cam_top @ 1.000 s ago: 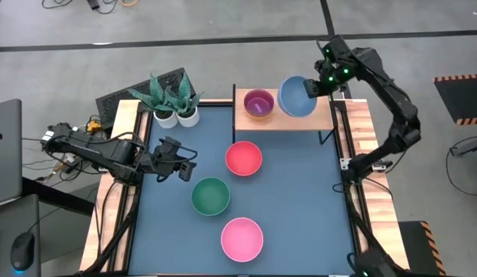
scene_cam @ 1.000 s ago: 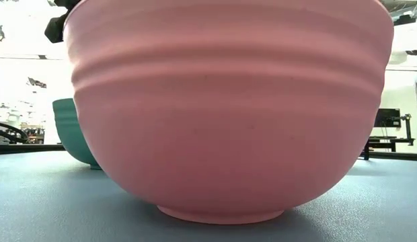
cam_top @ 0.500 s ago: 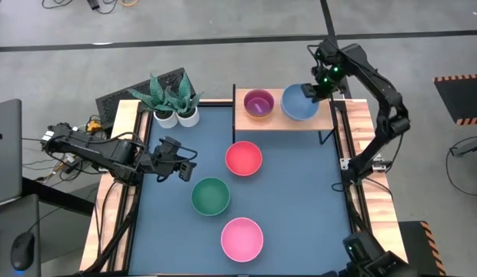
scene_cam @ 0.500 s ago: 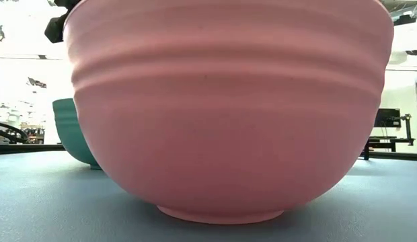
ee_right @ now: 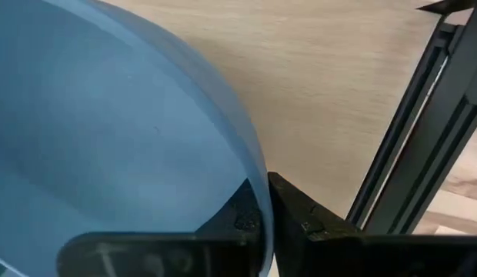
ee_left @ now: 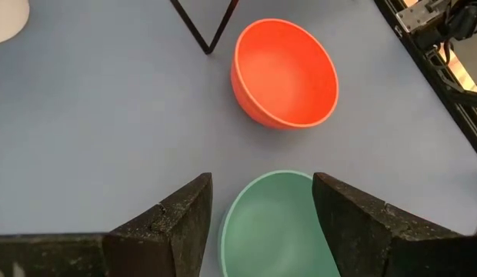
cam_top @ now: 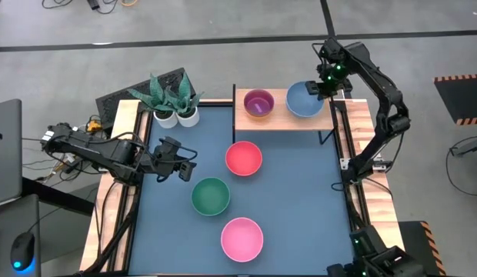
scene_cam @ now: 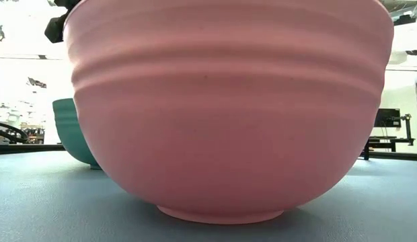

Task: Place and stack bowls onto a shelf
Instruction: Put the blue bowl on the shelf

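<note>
Up at the far right corner, the right gripper [cam_top: 321, 86] has its jaws pinched on the rim of the light blue bowl [cam_top: 304, 99], one finger inside, one outside, as the right wrist view shows [ee_right: 258, 223]. That bowl sits on the shelf [cam_top: 285, 121], at its right end, w/ the purple bowl [cam_top: 258, 102] beside it on the left end; the two are close but whether they touch isn't clear. Shelf stands at the far edge of the blue worktop [cam_top: 300, 200].

Three more bowls are on the worktop: red-pink bowl [cam_top: 243, 158] just in front of the shelf, green bowl [cam_top: 211, 195] nearer and a bit left of it, pink bowl [cam_top: 241, 238] nearest the front edge. Low view is almost filled by the pink bowl [scene_cam: 229, 107], w/ the green bowl [scene_cam: 70, 131] peeking out behind it.

Left gripper [cam_top: 185, 165] hangs over the left side of the worktop, near the green bowl, jaws wide & holding nothing; its wrist view looks past the fingers [ee_left: 177, 227] at the green bowl [ee_left: 273, 223] and red-pink bowl [ee_left: 285, 73].

Two potted plants [cam_top: 171, 100] in white pots stand at the far left corner.
</note>
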{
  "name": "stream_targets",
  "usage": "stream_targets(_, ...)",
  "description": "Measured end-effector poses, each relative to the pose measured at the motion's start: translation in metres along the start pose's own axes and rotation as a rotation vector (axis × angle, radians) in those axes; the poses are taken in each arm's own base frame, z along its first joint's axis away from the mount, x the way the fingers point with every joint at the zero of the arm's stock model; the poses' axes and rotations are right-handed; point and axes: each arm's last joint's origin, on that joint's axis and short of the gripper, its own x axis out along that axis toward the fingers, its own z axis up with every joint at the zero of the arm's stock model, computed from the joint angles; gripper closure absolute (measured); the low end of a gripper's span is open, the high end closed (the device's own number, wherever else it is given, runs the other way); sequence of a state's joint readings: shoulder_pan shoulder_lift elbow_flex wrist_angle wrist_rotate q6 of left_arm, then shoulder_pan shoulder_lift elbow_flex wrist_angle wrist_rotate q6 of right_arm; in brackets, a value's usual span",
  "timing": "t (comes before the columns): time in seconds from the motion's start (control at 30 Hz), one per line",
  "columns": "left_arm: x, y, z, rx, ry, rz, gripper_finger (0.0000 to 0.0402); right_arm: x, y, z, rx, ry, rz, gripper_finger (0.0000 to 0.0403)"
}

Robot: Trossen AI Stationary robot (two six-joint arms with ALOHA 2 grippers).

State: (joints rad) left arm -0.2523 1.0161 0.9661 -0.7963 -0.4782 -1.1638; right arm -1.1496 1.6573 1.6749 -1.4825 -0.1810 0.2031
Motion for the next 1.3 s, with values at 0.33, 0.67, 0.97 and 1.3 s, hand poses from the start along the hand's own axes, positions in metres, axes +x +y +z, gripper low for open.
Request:
stream_targets(0.33,0.000,0.000,0.000,0.016,0.000,0.000,0.0193,0.000,0.000,0.001,-0.056,-0.008,0.001,0.0320)
stream_targets(0.67,0.000,0.000,0.000,0.017,0.000,0.000,0.0193,0.000,0.001,0.005,-0.065,-0.057,0.011,0.0242)
stream_targets(0.97,0.000,0.000,0.000,0.016,0.000,0.000,0.0193,-0.011,0.003,0.007,-0.068,-0.102,0.018,0.0217)
stream_targets(1.3,0.000,0.000,0.000,0.031,0.004,-0.002,0.0193,-0.080,0.016,0.006,-0.072,-0.352,0.072,0.0217)
